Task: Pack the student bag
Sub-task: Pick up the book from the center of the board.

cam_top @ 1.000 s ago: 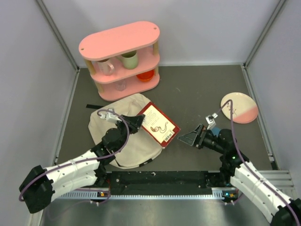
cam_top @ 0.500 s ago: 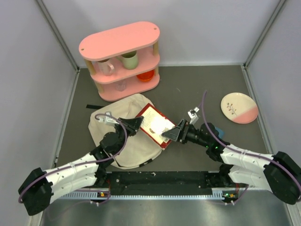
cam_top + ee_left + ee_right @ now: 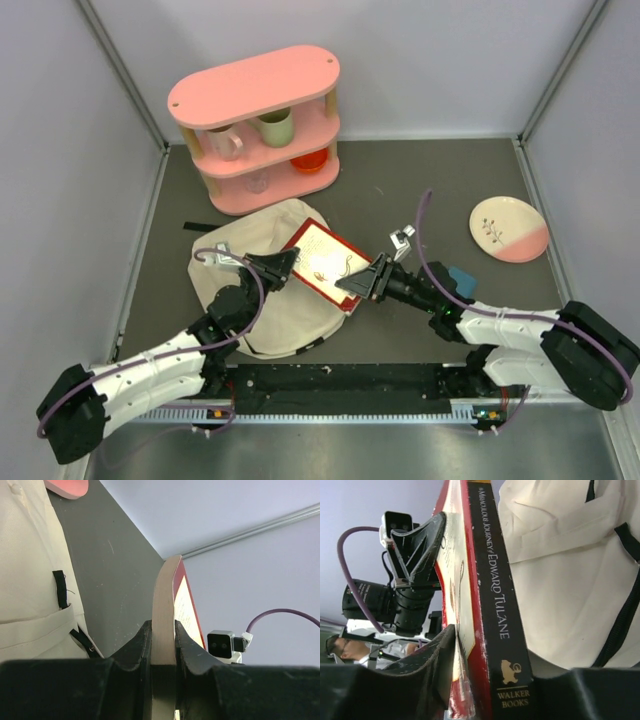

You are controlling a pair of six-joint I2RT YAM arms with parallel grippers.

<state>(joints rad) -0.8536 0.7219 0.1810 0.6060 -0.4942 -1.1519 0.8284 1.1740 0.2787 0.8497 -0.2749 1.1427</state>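
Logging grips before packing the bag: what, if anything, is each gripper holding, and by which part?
The left gripper clamps the book by its page edge. The right gripper straddles the book's spine end; whether it grips yet cannot be told.

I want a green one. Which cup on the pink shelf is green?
The tall cup just right of the mug; the mug is pink, the glass clear.

Student bag [image 3: 296, 312]: cream fabric backpack, black straps, lying flat beneath left gripper [image 3: 284, 265], left of right gripper [image 3: 353, 283].
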